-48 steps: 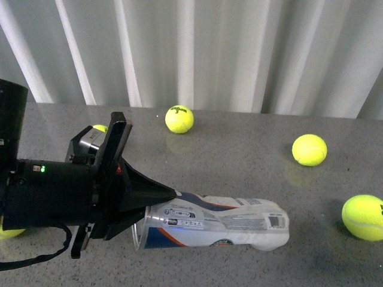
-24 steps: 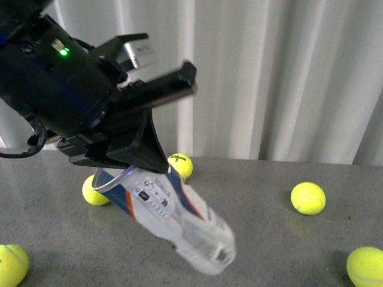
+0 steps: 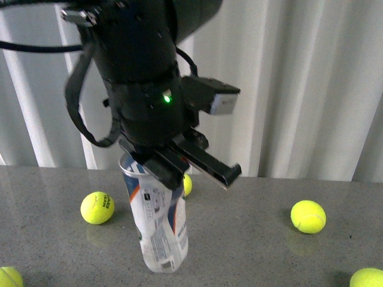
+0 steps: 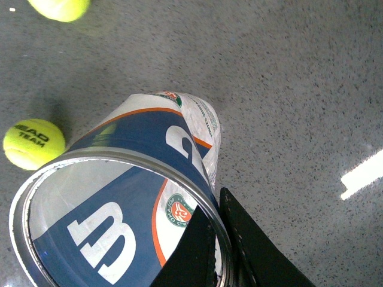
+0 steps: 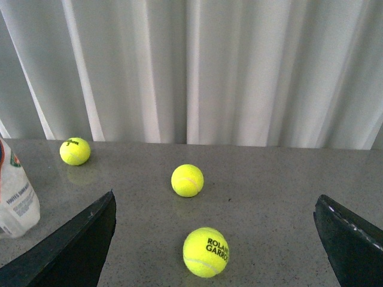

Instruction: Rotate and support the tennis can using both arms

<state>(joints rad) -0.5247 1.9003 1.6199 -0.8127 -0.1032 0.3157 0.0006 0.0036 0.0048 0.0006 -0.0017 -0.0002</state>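
Observation:
The tennis can (image 3: 158, 230) hangs nearly upright above the grey table, open silver rim up, base off the table. My left arm (image 3: 143, 89) hangs over it, and my left gripper (image 3: 157, 169) is shut on the can's rim. In the left wrist view I look down into the can (image 4: 119, 209); its navy label with the white "W" shows, and one black finger (image 4: 248, 251) lies outside the rim, the other inside. My right gripper (image 5: 215, 239) is open and empty, low over the table; the can's edge (image 5: 17, 191) shows far off to one side.
Yellow tennis balls lie about the table: one left of the can (image 3: 97, 207), one behind it (image 3: 187, 184), one to the right (image 3: 308, 216), and others at the front corners (image 3: 366, 278). A Roland Garros ball (image 5: 206, 251) lies between my right fingers. White curtain behind.
My left arm has swung the can from lying on its side up to nearly upright, rising and turning over it. The can's base is still above the table.

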